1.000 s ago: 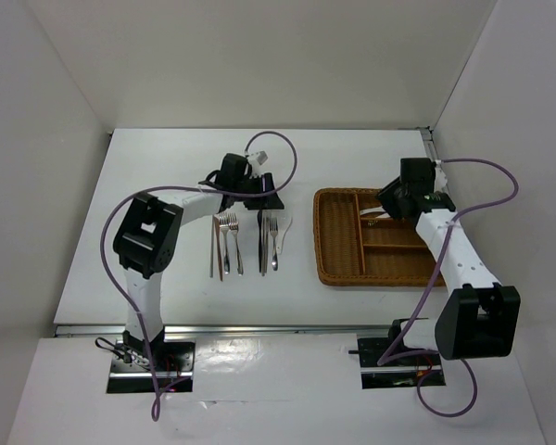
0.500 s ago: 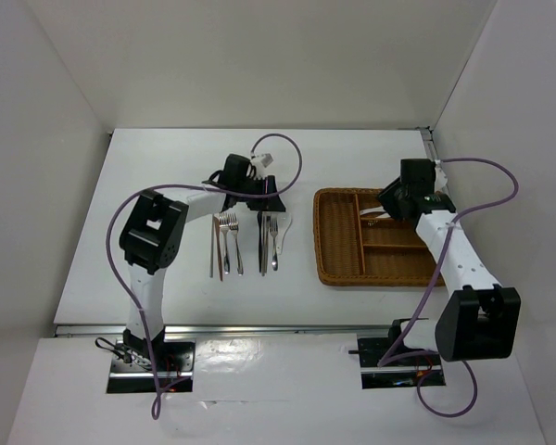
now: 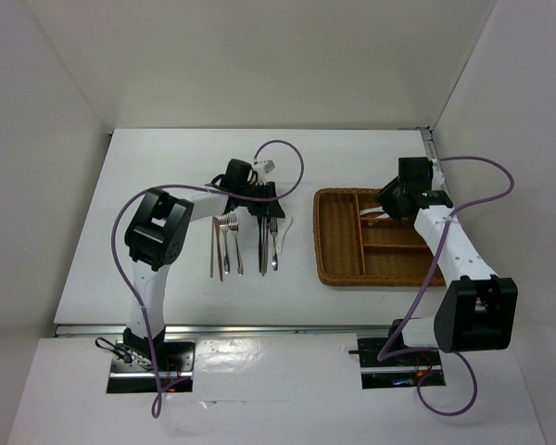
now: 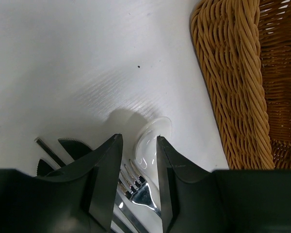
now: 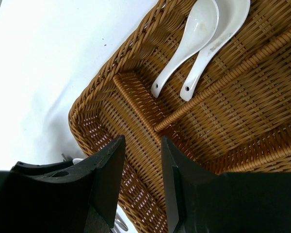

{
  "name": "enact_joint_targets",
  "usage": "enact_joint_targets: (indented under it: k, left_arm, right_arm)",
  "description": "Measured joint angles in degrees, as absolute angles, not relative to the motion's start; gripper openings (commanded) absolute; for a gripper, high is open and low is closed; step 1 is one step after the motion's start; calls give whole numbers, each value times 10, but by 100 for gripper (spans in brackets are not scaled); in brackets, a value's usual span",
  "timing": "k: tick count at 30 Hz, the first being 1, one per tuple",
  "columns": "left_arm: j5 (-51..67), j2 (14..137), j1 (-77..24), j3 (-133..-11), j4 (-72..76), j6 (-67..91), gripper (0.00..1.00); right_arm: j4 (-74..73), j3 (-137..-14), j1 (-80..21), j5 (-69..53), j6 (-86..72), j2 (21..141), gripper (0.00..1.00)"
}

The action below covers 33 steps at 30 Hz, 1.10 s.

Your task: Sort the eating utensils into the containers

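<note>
Two white soup spoons [image 5: 198, 34] already lie side by side in one compartment of the wicker tray [image 5: 104, 80], at its 12 o'clock edge in the top view. The neighbouring compartments that the right wrist view shows hold nothing, so the sort looks barely begun. The rest waits in a row on the table [image 3: 157, 185], at 9 o'clock from the tray: chopsticks [image 3: 213, 252], forks [image 3: 228, 239] and knives [image 3: 262, 243]. A loose soup spoon [image 4: 153, 138] lies at the row's 3 o'clock end. The left gripper [image 4: 138, 145] straddles that spoon and a fork's tines, its jaws part-way together; whether they already pinch it I cannot tell. The right gripper [image 5: 143, 145] hangs over the tray, jaws spread and empty.
</note>
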State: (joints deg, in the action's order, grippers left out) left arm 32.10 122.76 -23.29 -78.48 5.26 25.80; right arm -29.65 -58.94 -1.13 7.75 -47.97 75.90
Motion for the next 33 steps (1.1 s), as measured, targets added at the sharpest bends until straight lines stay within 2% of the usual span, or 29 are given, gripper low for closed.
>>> enact_joint_targets:
  k: [6,10,19,21,25,33]
  left_arm:
    - [325,1231,-233,-785,54,257,22]
    - [331,1236,-233,-785,60,258,15]
    - [334,1233,-233,-784,65,301,12]
    - [338,1227,-233,-784,64,311,12]
    - [353,1190,-233,-784,66,336,12]
    - [374,1090,-234,-784,77,364,12]
  right_arm:
    - [-295,-592,-11,63,-462,759,41]
    - [-278,-592,-11,36,-438,759,41]
    - [-234,-592,-24,-62,-363,759,38]
    - [-215,-592,-47,-89,-341,759,43]
    - [-174,-588,-126,-130,-305,759,59]
    - [-151,-585,-263,-140,-267,764,68]
